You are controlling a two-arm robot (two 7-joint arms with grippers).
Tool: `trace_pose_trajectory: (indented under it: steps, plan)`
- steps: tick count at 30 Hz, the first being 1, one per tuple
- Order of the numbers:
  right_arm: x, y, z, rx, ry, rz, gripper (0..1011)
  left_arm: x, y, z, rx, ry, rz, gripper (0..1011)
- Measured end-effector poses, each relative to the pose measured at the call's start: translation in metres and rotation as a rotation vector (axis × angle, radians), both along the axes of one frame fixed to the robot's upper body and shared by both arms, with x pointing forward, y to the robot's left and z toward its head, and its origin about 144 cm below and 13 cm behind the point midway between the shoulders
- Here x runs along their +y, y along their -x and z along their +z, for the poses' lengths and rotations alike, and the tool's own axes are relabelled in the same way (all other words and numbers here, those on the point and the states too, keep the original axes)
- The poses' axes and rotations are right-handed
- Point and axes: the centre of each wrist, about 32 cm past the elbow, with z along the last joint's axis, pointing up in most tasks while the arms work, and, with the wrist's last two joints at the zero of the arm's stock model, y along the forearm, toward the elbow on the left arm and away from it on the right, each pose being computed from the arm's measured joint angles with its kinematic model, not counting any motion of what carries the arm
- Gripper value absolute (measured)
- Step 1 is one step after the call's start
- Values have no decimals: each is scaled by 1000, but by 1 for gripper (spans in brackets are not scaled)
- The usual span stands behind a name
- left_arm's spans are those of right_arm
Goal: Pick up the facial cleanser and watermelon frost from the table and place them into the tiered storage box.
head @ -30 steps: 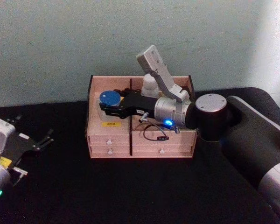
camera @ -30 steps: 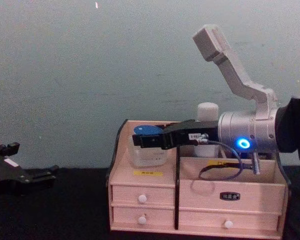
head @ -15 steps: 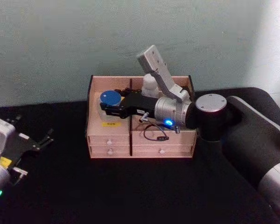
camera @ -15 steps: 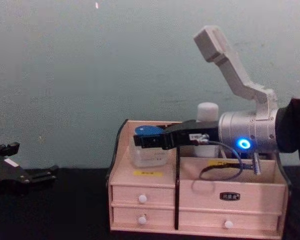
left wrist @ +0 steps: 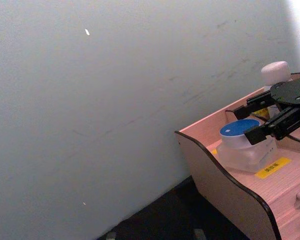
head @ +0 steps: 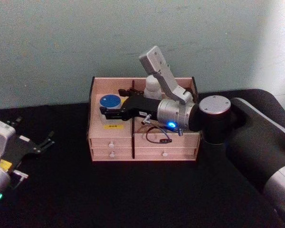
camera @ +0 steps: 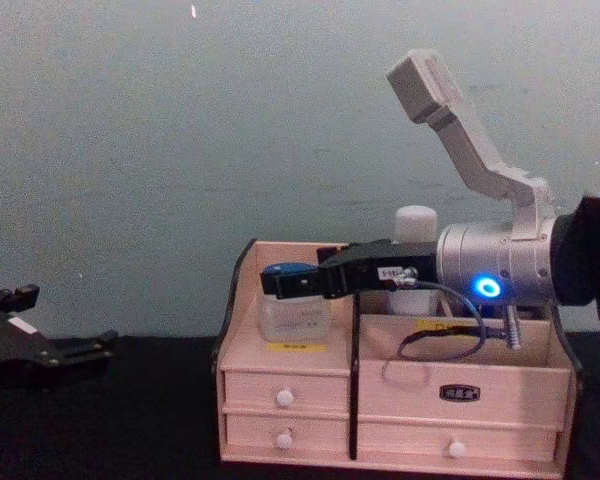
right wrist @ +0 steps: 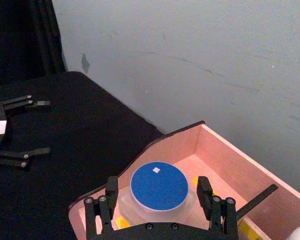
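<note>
The tiered storage box (head: 147, 142) stands at the back of the black table, also seen in the chest view (camera: 460, 375). In its left upper compartment sits a translucent jar with a blue lid (head: 109, 102) (camera: 292, 310) (right wrist: 158, 186), just behind a yellow label. My right gripper (head: 109, 110) (right wrist: 157, 185) reaches in from the right, its fingers open on both sides of the jar. A white-capped bottle (head: 152, 86) (camera: 415, 222) stands upright in the back right compartment. I cannot read which item is the facial cleanser and which the watermelon frost. My left gripper (head: 35, 135) (right wrist: 46, 127) rests open at the table's left.
The box backs onto a pale green wall (head: 61, 42). A loose cable loop (camera: 435, 345) hangs from my right wrist in front of the box's right compartment. Black tabletop (head: 133, 194) spreads in front of the box and to its left.
My right gripper has opened and let go of the blue-lidded jar, so it now sits low in the left compartment. The left arm has stayed put.
</note>
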Motion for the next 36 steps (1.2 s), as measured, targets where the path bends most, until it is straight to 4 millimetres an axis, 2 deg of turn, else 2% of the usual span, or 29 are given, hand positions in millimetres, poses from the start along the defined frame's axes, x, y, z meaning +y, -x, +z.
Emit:
trace_pose_trajectory:
  steps: [7,13,22,25,26,31,36]
  plan:
    - [0,1,0,-6,-1,3,1000,0,0,0,0,0,0,1001]
    - [-4,9,5,-55,-21,6,1000,0,0,0,0,0,0,1001]
    - [-26,45,15,-112,-66,52,1000,0,0,0,0,0,0,1002]
    - [-44,64,15,-106,-79,102,1000,0,0,0,0,0,0,1001]
    - [-44,64,15,-106,-79,102,1000,0,0,0,0,0,0,1001]
    - [-75,91,12,-83,-72,163,1000,0,0,0,0,0,0,1001]
    - [-104,119,11,-69,-41,150,1000,0,0,0,0,0,0,1001]
